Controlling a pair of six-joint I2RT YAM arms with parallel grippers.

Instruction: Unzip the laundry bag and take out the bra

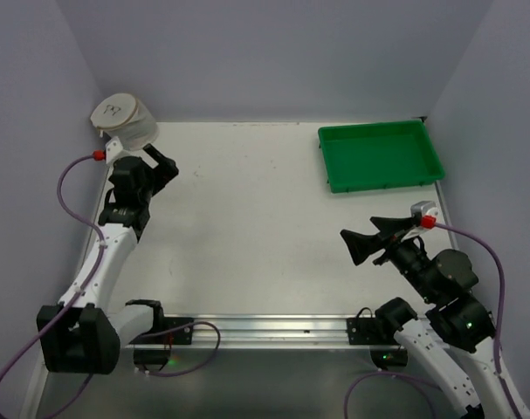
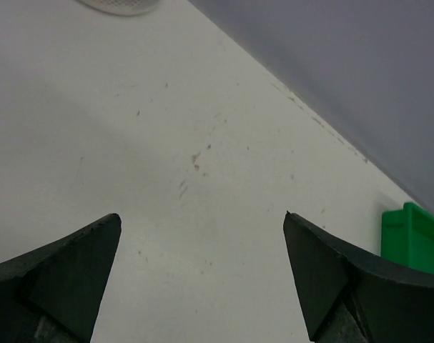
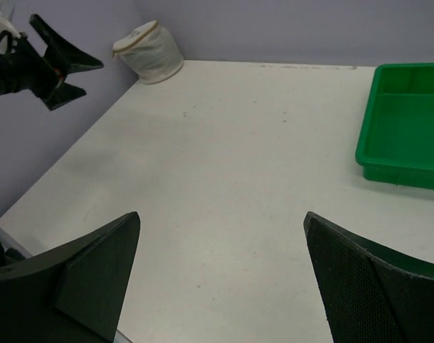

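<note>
**A:** Top external view: matte white table [image 1: 247, 227], with a rigid green plastic tray [image 1: 380, 155] far right, probably the drop-off spot. The soft, cream, drum-shaped laundry bag [image 1: 123, 120] sits in the far-left corner by the wall and seems closed, I think.

**B:** Yep, which is why the left gripper [image 2: 201, 214] hangs near it, fingers spread wide, empty. The right gripper [image 3: 221, 214] gapes too, well apart from the bag, idle I guess.

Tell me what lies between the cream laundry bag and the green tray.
Nothing: only bare white tabletop separates the round cream fabric laundry bag from the green rectangular plastic tray, shown best in the right wrist view.
</note>
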